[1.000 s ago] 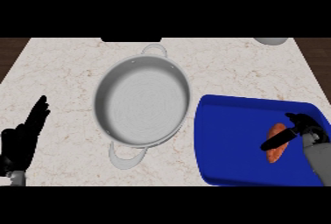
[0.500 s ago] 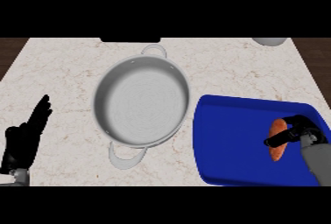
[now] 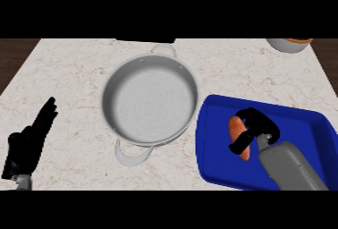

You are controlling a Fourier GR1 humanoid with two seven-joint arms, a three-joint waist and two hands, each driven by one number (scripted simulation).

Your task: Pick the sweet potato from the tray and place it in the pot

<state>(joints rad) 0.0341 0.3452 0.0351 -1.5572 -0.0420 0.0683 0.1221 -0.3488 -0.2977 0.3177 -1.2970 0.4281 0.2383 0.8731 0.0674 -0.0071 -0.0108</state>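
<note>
The right hand (image 3: pixel 254 129) is shown at the lower right of the frame, carried on a grey forearm (image 3: pixel 290 167) that enters from the lower edge. Its black fingers and thumb are curled round the sweet potato (image 3: pixel 238 134), which is pinched between them; only an orange strip of the vegetable is seen on the hand's left side, the rest being hidden by the hand. The sweet potato is located inside the blue tray (image 3: pixel 218 152), toward the tray's middle, and whether it is resting on the tray floor or raised just above it cannot be told. The tray is set on the marble counter (image 3: pixel 66 76) at the lower right, its left rim lying just beside the pot. The left hand (image 3: pixel 30 141) is seen at the lower left edge, fingers straight and pressed together, pointing toward the upper part of the frame, at rest and holding nothing. The grey pot (image 3: pixel 148 105) is placed at the centre of the frame, with one handle toward the lower edge and one toward the top. A small round vessel (image 3: pixel 289 44) is partly visible at the upper right corner, well apart from the tray.
</note>
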